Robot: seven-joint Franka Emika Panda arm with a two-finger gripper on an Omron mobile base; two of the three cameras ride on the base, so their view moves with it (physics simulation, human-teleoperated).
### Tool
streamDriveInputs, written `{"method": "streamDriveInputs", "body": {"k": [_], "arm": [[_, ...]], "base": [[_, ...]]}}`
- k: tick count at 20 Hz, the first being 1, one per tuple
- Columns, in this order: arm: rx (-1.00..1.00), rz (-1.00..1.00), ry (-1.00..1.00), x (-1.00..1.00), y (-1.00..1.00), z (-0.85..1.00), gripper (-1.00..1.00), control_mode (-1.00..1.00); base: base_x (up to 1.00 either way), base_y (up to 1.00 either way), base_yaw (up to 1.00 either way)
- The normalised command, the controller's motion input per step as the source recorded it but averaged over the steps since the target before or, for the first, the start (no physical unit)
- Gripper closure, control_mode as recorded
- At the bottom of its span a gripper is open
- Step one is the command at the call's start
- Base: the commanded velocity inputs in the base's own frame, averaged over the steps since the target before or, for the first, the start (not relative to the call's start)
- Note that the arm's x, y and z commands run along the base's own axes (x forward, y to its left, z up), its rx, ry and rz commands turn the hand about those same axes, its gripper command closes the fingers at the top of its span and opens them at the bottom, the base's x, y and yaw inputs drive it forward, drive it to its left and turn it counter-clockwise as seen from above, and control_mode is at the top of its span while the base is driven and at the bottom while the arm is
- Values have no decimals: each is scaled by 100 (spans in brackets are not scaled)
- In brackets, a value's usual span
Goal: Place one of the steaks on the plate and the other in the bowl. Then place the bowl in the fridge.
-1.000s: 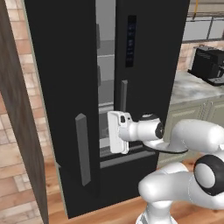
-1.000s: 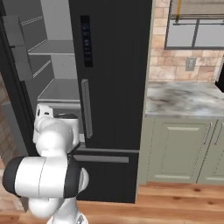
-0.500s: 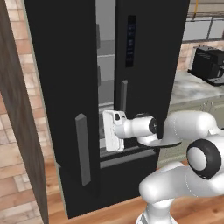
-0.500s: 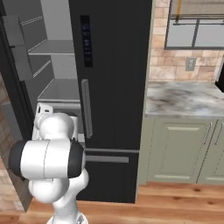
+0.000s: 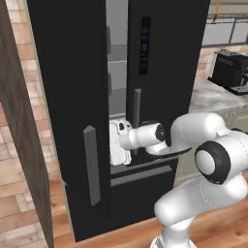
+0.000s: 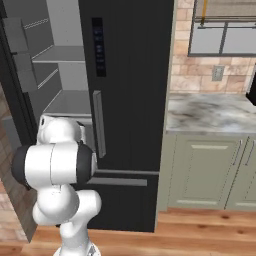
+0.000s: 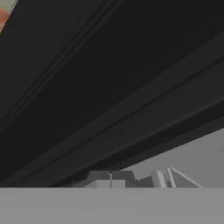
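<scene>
The tall black fridge [image 5: 164,72] fills the middle, and its left door [image 5: 72,97] stands ajar from the right door [image 6: 130,75]. Grey shelves [image 6: 65,102] show in the gap. My gripper [image 5: 116,144] reaches into that gap at about the height of the door handles, its white hand close beside the left door's edge. Its fingers are hidden, and the jaws are shut with nothing seen between them. The hand view looks along dark door surfaces [image 7: 109,87] with a strip of grey interior [image 7: 192,153]. The steaks, the plate and the bowl are out of view.
A marble counter [image 6: 210,112] over grey-green cabinets [image 6: 210,170] runs to the right of the fridge, with a black coffee machine [image 5: 230,72] on it. A dark wood panel [image 5: 19,121] and brick wall stand close on the left. Wooden floor lies below.
The hand has slid a little to the left in the gap between the doors, and the elbow has swung round behind it. The jaws stayed shut.
</scene>
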Motion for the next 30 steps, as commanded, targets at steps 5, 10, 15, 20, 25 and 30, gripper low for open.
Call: {"method": "streamDriveInputs", "body": {"k": [5,10,15,20,25,30], "arm": [[14,50,15,47,-7,23,100,-100],[18,53,17,42,-9,28,100,-100],[21,63,26,33,0,34,100,-100],[20,70,33,45,0,43,100,-100],[17,70,32,50,2,50,100,-100],[15,68,33,49,13,49,100,-100]], "base": [[0,0,0],[0,0,0],[0,0,0],[0,0,0],[0,0,0],[0,0,0]]}}
